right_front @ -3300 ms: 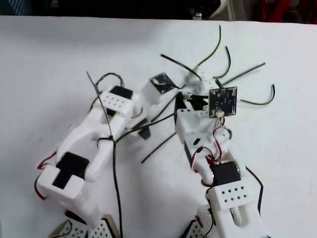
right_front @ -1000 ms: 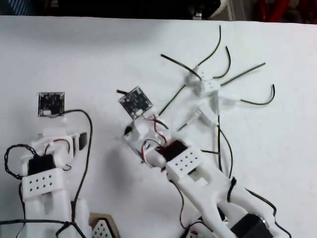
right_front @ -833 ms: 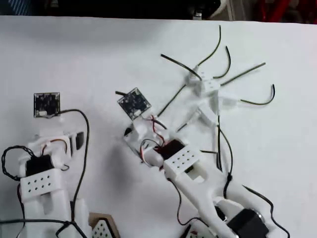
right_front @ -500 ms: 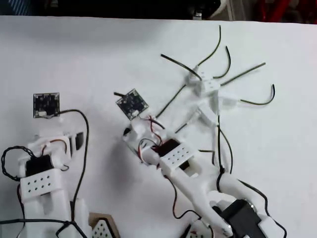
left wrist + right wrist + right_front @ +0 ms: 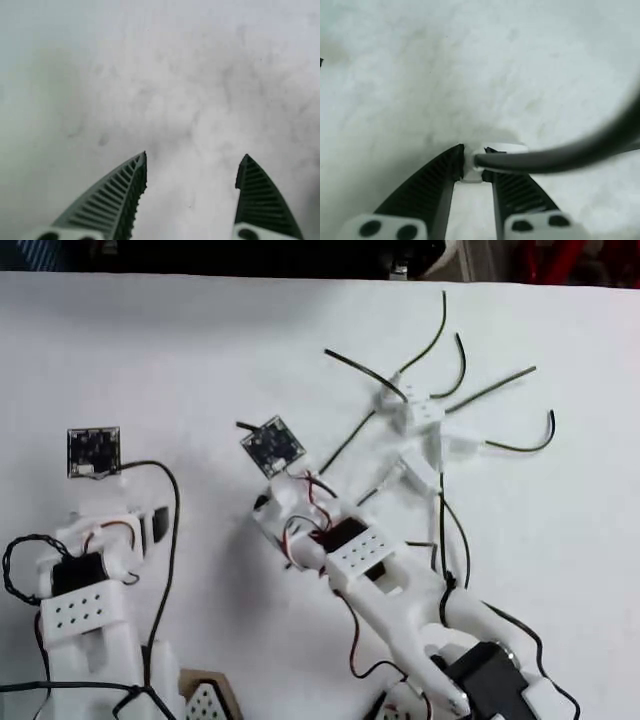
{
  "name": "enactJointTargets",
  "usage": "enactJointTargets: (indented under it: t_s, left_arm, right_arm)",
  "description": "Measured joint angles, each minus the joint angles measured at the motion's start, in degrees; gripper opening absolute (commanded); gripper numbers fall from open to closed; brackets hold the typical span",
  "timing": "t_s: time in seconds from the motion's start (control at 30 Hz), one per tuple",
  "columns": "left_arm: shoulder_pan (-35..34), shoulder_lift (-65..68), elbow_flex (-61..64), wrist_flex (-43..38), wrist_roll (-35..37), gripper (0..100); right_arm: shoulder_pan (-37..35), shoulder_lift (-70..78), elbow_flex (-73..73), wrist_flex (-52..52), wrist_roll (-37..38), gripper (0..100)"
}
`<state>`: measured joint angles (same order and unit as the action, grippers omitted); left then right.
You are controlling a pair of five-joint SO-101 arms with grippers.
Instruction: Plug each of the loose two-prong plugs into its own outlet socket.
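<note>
A white outlet block (image 5: 412, 412) lies at the back right of the table, with several black cables fanning out of it. A white plug (image 5: 420, 468) lies just in front of it, its black cable (image 5: 441, 525) running toward the front. My right gripper (image 5: 474, 151) is low over the bare table, shut on a small white plug (image 5: 492, 149) whose thick black cable (image 5: 560, 155) leads off sideways. In the high view the right gripper (image 5: 263, 503) is mid-table, left of the block. My left gripper (image 5: 192, 159) hangs open over bare table, at the front left (image 5: 152, 521).
The white table (image 5: 200, 350) stretches bare to the left and back. Loose cables (image 5: 520, 445) sprawl around the outlet block at the right. The left arm's own black cord (image 5: 172, 530) loops beside it, and the arm bases stand along the front edge.
Since 3.3 s ago both arms have left the outlet cluster: the left pulled back to the front left, the right swung to mid-table. Over the last second the right wrist only wobbled slightly.
</note>
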<state>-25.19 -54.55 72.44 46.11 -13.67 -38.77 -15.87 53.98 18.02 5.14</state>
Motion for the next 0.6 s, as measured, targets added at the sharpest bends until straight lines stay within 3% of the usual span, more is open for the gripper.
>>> enactJointTargets:
  t_s: [0.4,0.6]
  left_arm:
    - [0.0,0.0,0.0,0.0,0.0,29]
    - [0.0,0.0,0.0,0.0,0.0,29]
  right_arm:
    - [-1.76,5.27,-2.55,1.67,0.09,1.7]
    - [-1.93,8.18,-4.66,5.1,6.42,1.7]
